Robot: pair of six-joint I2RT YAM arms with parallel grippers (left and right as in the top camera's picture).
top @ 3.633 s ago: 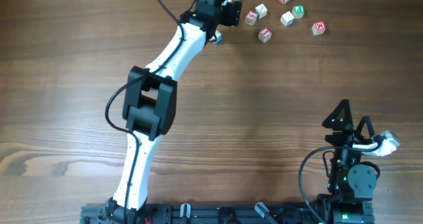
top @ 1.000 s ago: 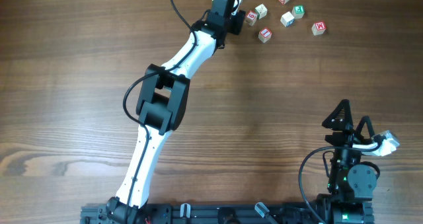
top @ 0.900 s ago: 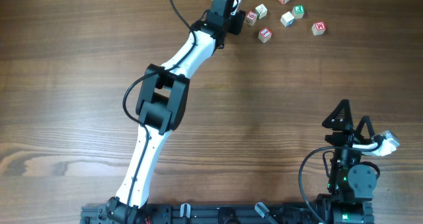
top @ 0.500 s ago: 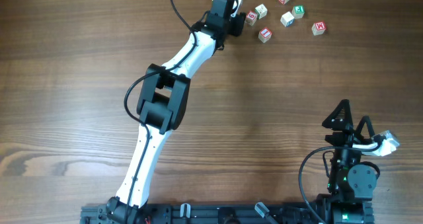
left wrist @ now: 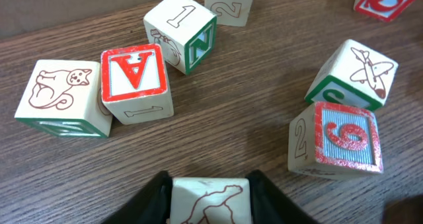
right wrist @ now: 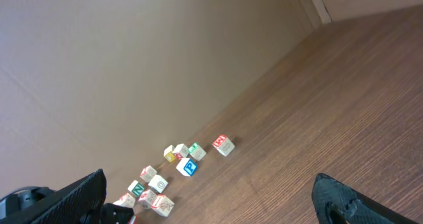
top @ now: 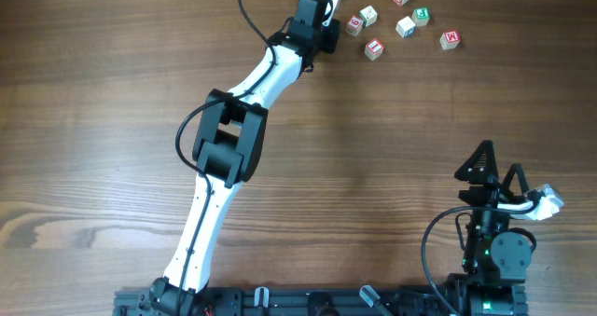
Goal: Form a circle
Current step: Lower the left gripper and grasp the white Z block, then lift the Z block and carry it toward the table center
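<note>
Cubes [top: 405, 26] lay in a loose scatter at the far edge of the surface [top: 93, 120], with no circle closed among them. The left pincer [left wrist: 210, 204] was narrowed onto one of them, the animal cube [left wrist: 210, 196], its black fingers [left wrist: 153, 199] set against two opposite sides. Whether that cube was lifted or resting on the wood could not be told.

Seen from the left wrist, everything else lay ahead of the pincer, farther from the robot. To the left ahead ran a short curved row: the cat cube [left wrist: 56, 98] touching the A cube [left wrist: 135, 82], then the N cube [left wrist: 182, 31] just beside it and a 2 cube [left wrist: 228, 2] beyond. To the right ahead stood the 6 cube [left wrist: 337, 141], close against the plane cube [left wrist: 353, 75]. Between the A cube and the 6 cube the wood was bare, and that gap opened straight toward the animal cube.

The coming move seemed to turn on this: a short carry or push forward into the gap, without nudging the A cube or the 6 cube on either side. A cube has no long axis, so only the facing of its sides mattered.

The left arm was plainly the nearer one. The right pincer [right wrist: 208, 181] stood wide and empty by the robot's base, well apart from the cubes.
</note>
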